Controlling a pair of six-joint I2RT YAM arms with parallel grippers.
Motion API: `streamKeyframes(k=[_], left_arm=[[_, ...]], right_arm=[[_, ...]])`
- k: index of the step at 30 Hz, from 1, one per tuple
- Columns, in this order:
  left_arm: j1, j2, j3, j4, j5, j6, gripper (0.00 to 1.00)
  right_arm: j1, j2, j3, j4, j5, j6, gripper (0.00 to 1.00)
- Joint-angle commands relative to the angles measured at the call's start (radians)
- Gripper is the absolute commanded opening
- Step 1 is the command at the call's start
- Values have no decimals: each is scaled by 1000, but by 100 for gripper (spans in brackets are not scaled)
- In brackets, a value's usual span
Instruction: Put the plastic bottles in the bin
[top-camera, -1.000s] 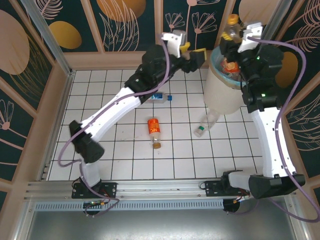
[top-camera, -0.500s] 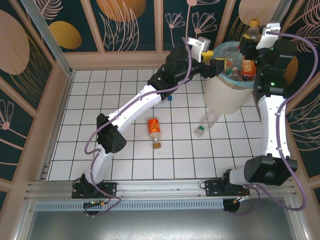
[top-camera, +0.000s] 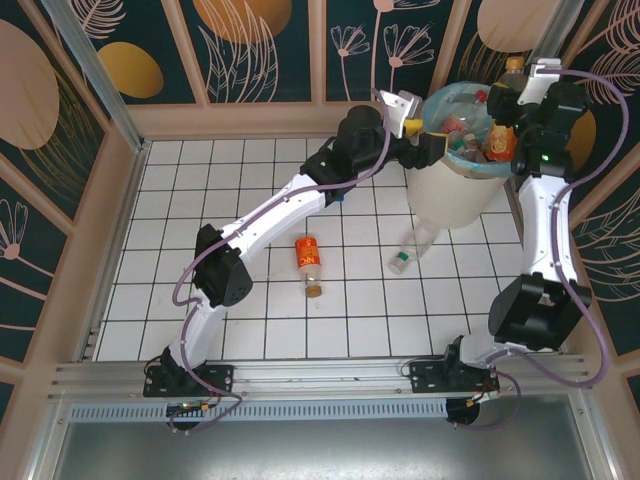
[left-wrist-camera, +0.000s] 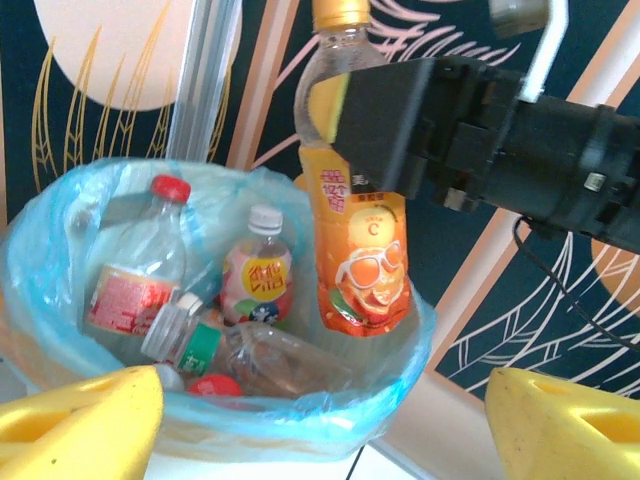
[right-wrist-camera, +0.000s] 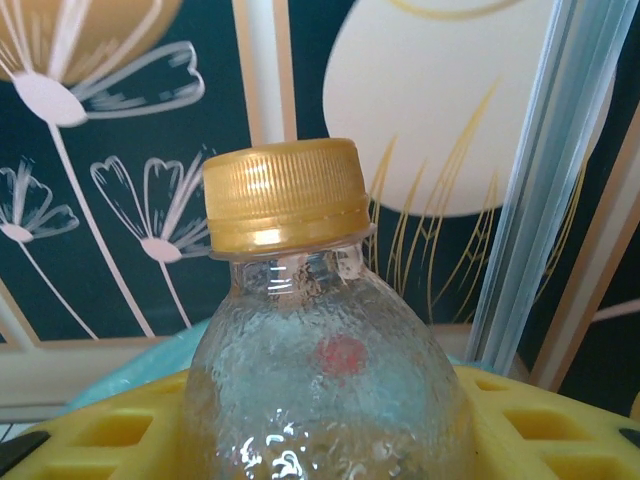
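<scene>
The right gripper (top-camera: 508, 98) is clamped on the shoulder of an orange-labelled bottle (left-wrist-camera: 360, 250). It holds the bottle upright, gold cap (right-wrist-camera: 285, 190) on top, low over the far side of the bin (top-camera: 440, 190), which stands in the far right corner of the tabletop (top-camera: 200, 300). I judge it is placed there so that a release drops it among the bottles inside (left-wrist-camera: 130, 290). The right arm rises steeply from its base and bends over the bin. The left arm stretches diagonally across the tabletop, the left gripper (top-camera: 424, 136) at the bin's left rim with its fingers (left-wrist-camera: 80, 420) wide and empty. An orange bottle (top-camera: 310, 260) lies near the tabletop's middle, and a clear bottle (top-camera: 410, 250) lies just beside the bin.
</scene>
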Motion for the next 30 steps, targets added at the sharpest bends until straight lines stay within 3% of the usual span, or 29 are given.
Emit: streamKeyframes(k=[1, 18, 23, 30], left_arm=[[4, -52, -24, 21, -14, 39, 84], [4, -140, -176, 39, -63, 86, 87], [3, -147, -181, 38, -67, 91, 88], [5, -186, -239, 54, -100, 99, 88]], right_arm=[[-1, 29, 4, 10, -50, 30, 62], [22, 33, -18, -79, -38, 7, 71], [39, 22, -32, -80, -43, 9, 84], [52, 22, -17, -98, -44, -1, 83]])
